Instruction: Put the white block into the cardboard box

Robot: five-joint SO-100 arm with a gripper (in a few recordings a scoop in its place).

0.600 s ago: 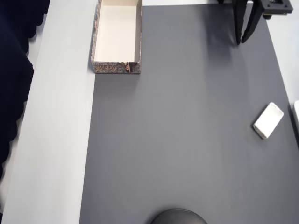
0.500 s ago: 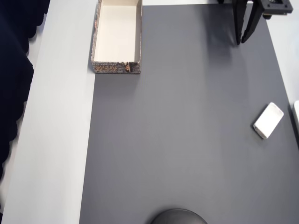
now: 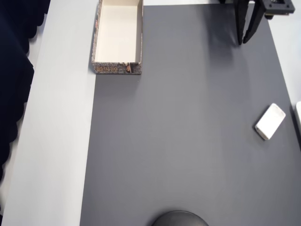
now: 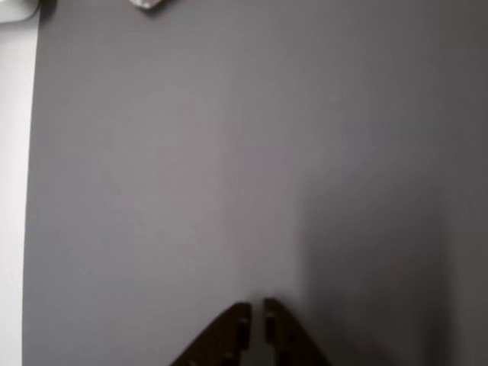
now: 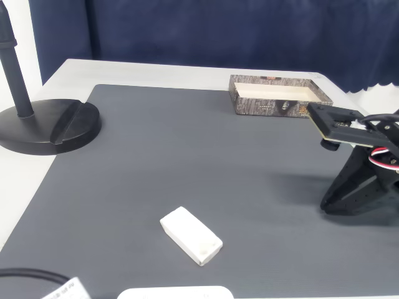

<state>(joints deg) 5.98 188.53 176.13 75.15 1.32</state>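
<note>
The white block (image 3: pixel 270 121) lies flat on the dark grey mat (image 3: pixel 188 141) near its right edge in the overhead view, tilted a little, well apart from the cardboard box (image 3: pixel 118 68) (empty inside) at the mat's top left corner. The black gripper (image 3: pixel 248 41) hangs over the mat's top right, its jaws nearly closed on nothing.
</note>
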